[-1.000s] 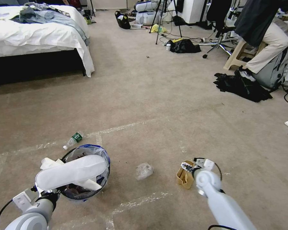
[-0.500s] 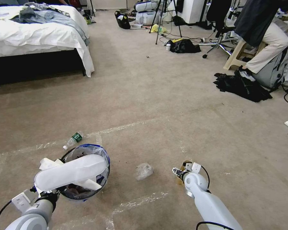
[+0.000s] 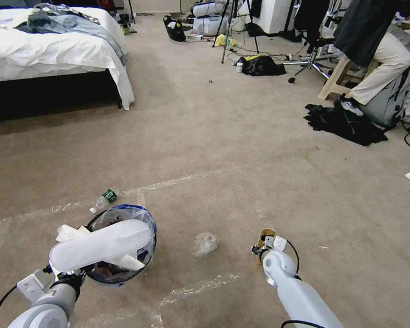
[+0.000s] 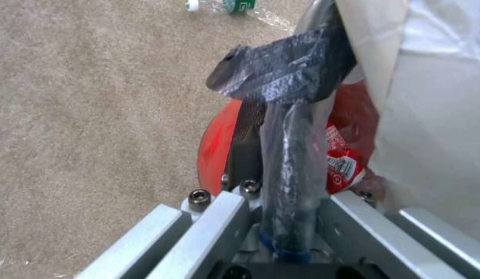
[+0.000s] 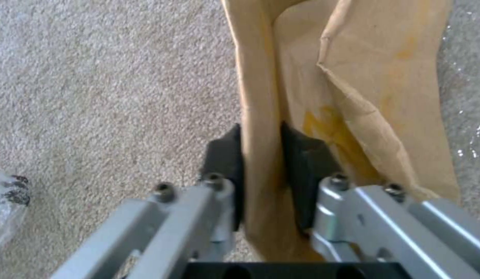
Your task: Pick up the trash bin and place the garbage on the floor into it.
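— Cardboard piece [image 5: 281, 97], brown and folded, between the two black pads [image 5: 224, 155] of the closing right gripper [image 5: 260, 170]. Pads closing on one wall of it, one pad on each side. Down low on the floor [image 3: 214, 150], near the robot's right.

— And the trash bin [image 3: 146, 228]?

— Held at its rim by the left gripper [image 4: 286, 217], fingers clamped on the black edge and the clear bag [image 4: 286, 77] with the blue trim. Red side of the bin seen just under the rim. Red wrapper [image 4: 343, 166] inside, pressed against the bag. Bin on the robot's left, partly under a long white object.

— Anything in between?

— Crumpled clear wrapper [image 3: 205, 243] on the carpet, between bin and cardboard, touching neither. Nothing else between them.

— More litter?

— One clear bottle [image 3: 104, 199] with a green label and white cap, lying just beyond the bin, beside a whitish tape line [image 3: 168, 184].

— Count, please.

— One bin, one cardboard piece, one crumpled wrapper, one bottle. Two grippers, the left gripping, the right still closing. Farther off: one bed [image 3: 54, 50], two black clothes heaps [image 3: 344, 125] [image 3: 262, 66].
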Controlling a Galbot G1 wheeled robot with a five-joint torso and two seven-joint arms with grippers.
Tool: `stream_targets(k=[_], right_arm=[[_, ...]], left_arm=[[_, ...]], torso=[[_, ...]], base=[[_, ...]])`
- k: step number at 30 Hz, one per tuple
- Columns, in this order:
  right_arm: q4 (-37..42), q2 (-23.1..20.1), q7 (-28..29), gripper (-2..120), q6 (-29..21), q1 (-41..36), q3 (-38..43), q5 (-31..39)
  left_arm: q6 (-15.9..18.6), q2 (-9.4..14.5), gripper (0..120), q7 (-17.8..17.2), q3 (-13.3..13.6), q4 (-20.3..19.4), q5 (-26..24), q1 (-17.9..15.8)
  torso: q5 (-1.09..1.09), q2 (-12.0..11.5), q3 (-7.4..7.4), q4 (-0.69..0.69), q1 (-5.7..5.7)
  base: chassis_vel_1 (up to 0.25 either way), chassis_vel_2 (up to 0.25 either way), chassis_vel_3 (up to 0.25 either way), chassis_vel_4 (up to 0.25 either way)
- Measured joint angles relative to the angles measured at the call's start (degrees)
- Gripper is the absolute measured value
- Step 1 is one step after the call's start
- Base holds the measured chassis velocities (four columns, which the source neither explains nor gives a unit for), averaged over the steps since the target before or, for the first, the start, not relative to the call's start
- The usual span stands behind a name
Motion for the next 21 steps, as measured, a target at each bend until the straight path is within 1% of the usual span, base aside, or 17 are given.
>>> stream_targets(k=[1, 2, 3, 5, 6, 7, 8, 9, 11, 12, 13, 14, 15, 16, 18, 19, 21], right_arm=[[0.2, -0.1, -0.1, 14, 0.2, -0.2, 0.0, -0.1], [0.2, -0.1, -0.1, 14, 0.2, -0.2, 0.0, -0.1], [0.5, -0.2, -0.4, 7, 0.5, -0.4, 0.0, -0.4], [1.3, -0.5, -0.9, 0, 1.4, -0.9, 0.1, -0.8], [1.3, -0.5, -0.9, 0, 1.4, -0.9, 0.1, -0.8], [2.7, -0.9, -1.4, 0, 2.0, -1.4, 0.3, -1.0], [6.4, -2.0, -2.6, 0, 3.0, -2.3, 0.8, -1.0], [6.4, -2.0, -2.6, 0, 3.0, -2.3, 0.8, -1.0], [10.8, -3.6, -4.2, 0, 4.1, -3.2, 1.0, -0.9], [15.7, -5.0, -5.4, 0, 5.0, -3.6, 0.9, -0.6], [15.7, -5.0, -5.4, 0, 5.0, -3.6, 0.9, -0.6], [19.0, -6.0, -5.9, 0, 5.2, -3.7, 0.6, -0.2], [24.6, -7.4, -6.4, 0, 5.2, -3.5, -0.1, 1.0], [24.6, -7.4, -6.4, 0, 5.2, -3.5, -0.1, 1.0], [34.0, -10.1, -7.4, 0, 5.1, -1.7, -2.7, 3.4], [34.0, -10.1, -7.4, 0, 5.1, -1.7, -2.7, 3.4], [39.9, -12.7, -9.2, 0, 5.7, 0.8, -6.5, 5.9]], left_arm=[[0.0, 0.0, 0, 0.0, 0.0, 0.0, 0.0, 0.0], [0.0, 0.0, 0, 0.0, 0.0, 0.0, 0.0, 0.0], [0.0, 0.0, 0, 0.0, 0.0, -0.1, 0.0, 0.0], [0.0, 0.0, 0, 0.0, 0.0, -0.2, 0.0, 0.1], [0.0, 0.0, 0, 0.0, 0.0, -0.2, 0.0, 0.1], [0.0, 0.0, 0, 0.0, -0.1, -0.3, 0.0, 0.1], [0.0, 0.0, 0, 0.0, -0.2, -0.4, 0.0, 0.3], [0.0, 0.0, 0, 0.0, -0.2, -0.4, 0.0, 0.3], [0.0, 0.0, 0, 0.0, -0.3, -0.6, -0.1, 0.4], [0.0, 0.1, 0, 0.0, -0.4, -0.8, -0.1, 0.5], [0.0, 0.1, 0, 0.0, -0.4, -0.8, -0.1, 0.5], [0.0, 0.0, 0, 0.0, -0.4, -0.9, -0.1, 0.5], [0.0, 0.0, 0, 0.0, -0.4, -1.1, -0.1, 0.6], [0.0, 0.0, 0, 0.0, -0.4, -1.1, -0.1, 0.6], [0.1, -0.1, 0, -0.1, -0.4, -1.2, -0.1, 0.7], [0.1, -0.1, 0, -0.1, -0.4, -1.2, -0.1, 0.7], [0.1, -0.1, 0, -0.1, -0.4, -1.5, 0.0, 0.8]], torso=[[0.00, 0.0, 0.00, 0.00, 0.00], [0.00, 0.0, 0.00, 0.00, 0.00], [0.00, 0.0, 0.00, 0.00, 0.00], [0.00, 0.0, 0.00, 0.00, 0.00], [0.00, 0.0, 0.00, 0.00, 0.00], [0.01, 0.0, 0.00, 0.00, 0.00], [0.01, 0.0, 0.00, 0.00, 0.00], [0.01, 0.0, 0.00, 0.00, 0.00], [-0.01, 0.0, 0.00, -0.01, 0.00], [0.00, 0.0, 0.00, -0.02, 0.00], [0.00, 0.0, 0.00, -0.02, 0.00], [0.01, 0.0, 0.00, -0.01, 0.00], [-0.01, 0.0, 0.00, -0.01, 0.00], [-0.01, 0.0, 0.00, -0.01, 0.00], [-0.02, 0.0, 0.00, 0.01, 0.00], [-0.02, 0.0, 0.00, 0.01, 0.00], [0.00, 0.0, 0.00, 0.00, 0.00]], base=[[0.000, 0.000, 0.000, 0.000], [0.000, 0.000, 0.000, 0.000], [0.000, 0.000, 0.000, 0.000], [0.000, 0.000, 0.000, 0.000], [0.000, 0.000, 0.000, 0.000], [0.000, 0.000, 0.000, 0.000], [0.000, 0.000, 0.000, 0.000], [0.000, 0.000, 0.000, 0.000], [0.000, 0.000, 0.000, 0.000], [0.000, 0.000, 0.000, 0.000], [0.000, 0.000, 0.000, 0.000], [0.000, 0.000, 0.000, 0.000], [0.000, 0.000, 0.000, 0.000], [0.000, 0.000, 0.000, 0.000], [0.000, 0.000, 0.000, 0.000], [0.000, 0.000, 0.000, 0.000], [0.000, 0.000, 0.000, 0.000]])
